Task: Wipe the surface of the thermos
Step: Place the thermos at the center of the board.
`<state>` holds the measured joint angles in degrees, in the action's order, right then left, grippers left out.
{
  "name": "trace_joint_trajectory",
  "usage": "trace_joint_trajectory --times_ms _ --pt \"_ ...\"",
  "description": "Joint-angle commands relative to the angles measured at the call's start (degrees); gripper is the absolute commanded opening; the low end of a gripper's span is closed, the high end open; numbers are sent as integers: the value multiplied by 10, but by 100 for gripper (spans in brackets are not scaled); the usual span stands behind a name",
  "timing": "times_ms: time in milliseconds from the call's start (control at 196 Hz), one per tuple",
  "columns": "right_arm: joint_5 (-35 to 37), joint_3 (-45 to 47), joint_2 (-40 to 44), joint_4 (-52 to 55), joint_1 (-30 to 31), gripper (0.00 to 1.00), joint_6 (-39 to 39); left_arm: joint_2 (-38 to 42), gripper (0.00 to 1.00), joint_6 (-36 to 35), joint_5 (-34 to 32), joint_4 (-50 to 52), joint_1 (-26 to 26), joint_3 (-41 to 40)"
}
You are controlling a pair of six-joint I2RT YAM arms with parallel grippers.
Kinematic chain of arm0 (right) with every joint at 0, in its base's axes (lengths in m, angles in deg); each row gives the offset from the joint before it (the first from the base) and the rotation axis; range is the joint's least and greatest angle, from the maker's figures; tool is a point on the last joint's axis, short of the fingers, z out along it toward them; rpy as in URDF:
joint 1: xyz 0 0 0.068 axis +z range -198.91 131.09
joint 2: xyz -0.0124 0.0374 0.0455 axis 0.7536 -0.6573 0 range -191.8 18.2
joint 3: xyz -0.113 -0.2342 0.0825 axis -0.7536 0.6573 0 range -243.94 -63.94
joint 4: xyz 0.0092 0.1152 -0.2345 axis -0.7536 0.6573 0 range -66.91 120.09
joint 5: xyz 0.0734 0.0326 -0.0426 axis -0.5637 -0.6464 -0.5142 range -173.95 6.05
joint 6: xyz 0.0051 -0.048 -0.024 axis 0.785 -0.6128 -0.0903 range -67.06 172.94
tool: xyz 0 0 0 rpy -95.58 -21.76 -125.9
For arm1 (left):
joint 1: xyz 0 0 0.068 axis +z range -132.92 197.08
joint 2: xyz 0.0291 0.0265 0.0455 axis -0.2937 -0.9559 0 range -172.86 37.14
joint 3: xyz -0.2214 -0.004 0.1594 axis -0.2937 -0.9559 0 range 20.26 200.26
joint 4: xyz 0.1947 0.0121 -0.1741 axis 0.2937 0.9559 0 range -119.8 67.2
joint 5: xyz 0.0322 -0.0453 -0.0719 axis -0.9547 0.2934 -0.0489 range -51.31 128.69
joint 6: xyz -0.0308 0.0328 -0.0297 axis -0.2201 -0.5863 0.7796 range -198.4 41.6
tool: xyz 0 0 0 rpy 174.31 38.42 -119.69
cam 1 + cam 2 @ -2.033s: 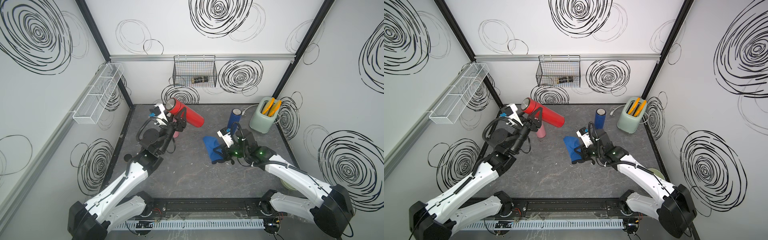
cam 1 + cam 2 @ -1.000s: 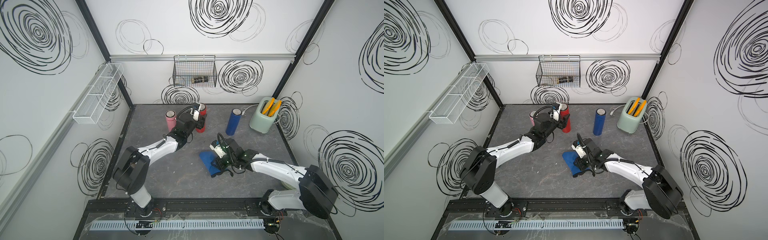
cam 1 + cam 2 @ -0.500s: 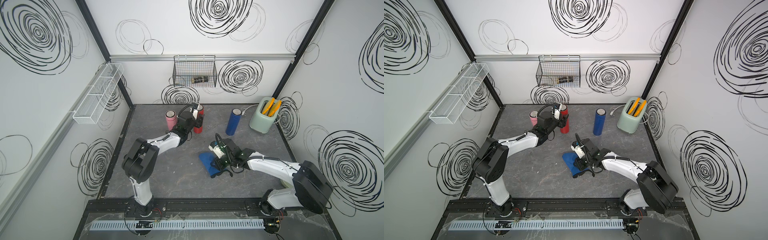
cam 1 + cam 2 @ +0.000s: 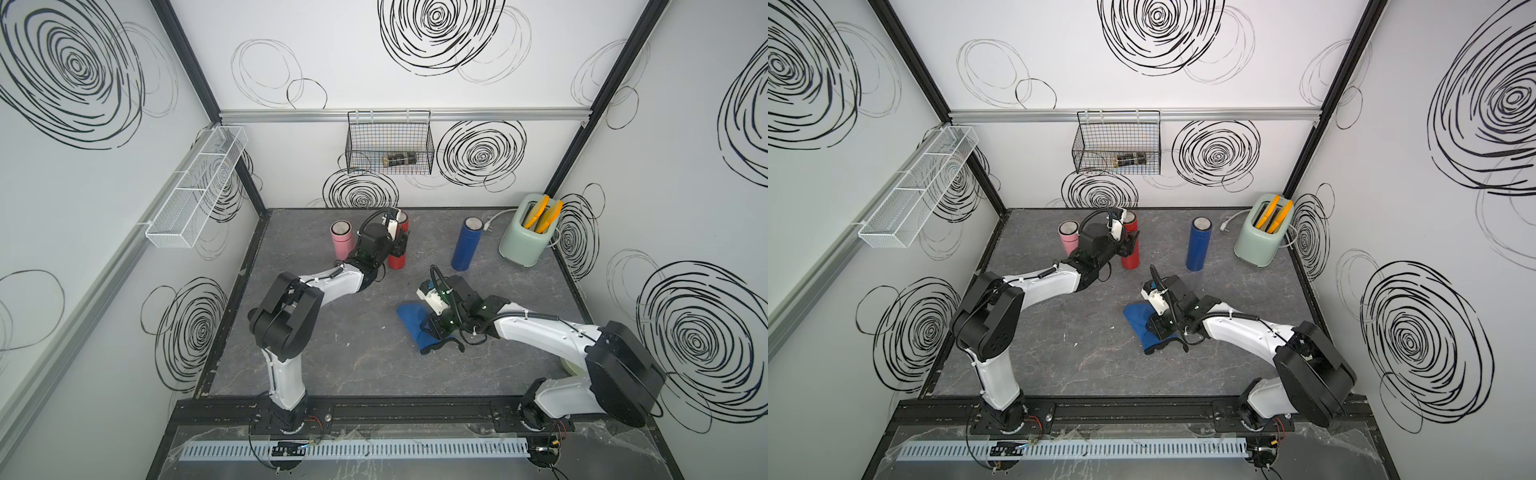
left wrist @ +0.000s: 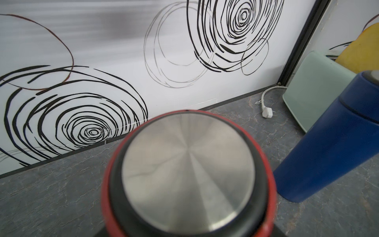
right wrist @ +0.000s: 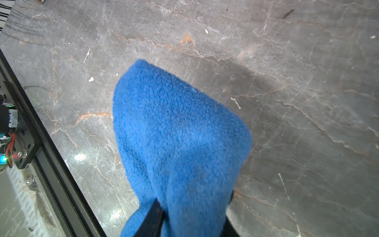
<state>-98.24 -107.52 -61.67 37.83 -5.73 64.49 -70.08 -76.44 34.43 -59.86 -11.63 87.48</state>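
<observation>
The red thermos (image 4: 397, 254) (image 4: 1130, 253) stands upright on the grey table near the back. My left gripper (image 4: 399, 243) (image 4: 1128, 242) is shut on its upper body, one finger on each side. The left wrist view looks down on the thermos's steel lid (image 5: 187, 164) at close range, and the fingers are hidden there. A blue cloth (image 4: 409, 321) (image 4: 1137, 319) hangs from my right gripper (image 4: 430, 332) (image 4: 1152, 328) in the middle of the table. In the right wrist view the cloth (image 6: 180, 133) is pinched between the jaws and droops over the table.
A pink thermos (image 4: 341, 241) stands left of the red one and a blue thermos (image 4: 467, 245) to its right. A mint toaster (image 4: 523, 237) with its loose plug (image 5: 266, 112) sits at the back right. A wire basket (image 4: 390, 145) and a white shelf (image 4: 195, 187) hang on the walls.
Two seconds ago the left gripper held the red thermos tilted in the air at the left; now it stands upright further right. Over the last half second hardly anything moved.
</observation>
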Motion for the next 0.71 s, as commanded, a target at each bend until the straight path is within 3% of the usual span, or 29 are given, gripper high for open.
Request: trace_joint_trajectory --times_ms 0,234,632,709 --pt "2 -9 -3 4 1 32 -4 0 29 1 -15 -61 0 26" --pt "2 -11 -3 6 0 32 -5 -7 40 4 -20 -60 -1 26" --pt "4 -8 1 7 0 32 -4 -13 50 1 -27 -66 -6 19" --pt "4 -8 1 8 0 32 -4 -13 62 1 -29 -66 -7 17"
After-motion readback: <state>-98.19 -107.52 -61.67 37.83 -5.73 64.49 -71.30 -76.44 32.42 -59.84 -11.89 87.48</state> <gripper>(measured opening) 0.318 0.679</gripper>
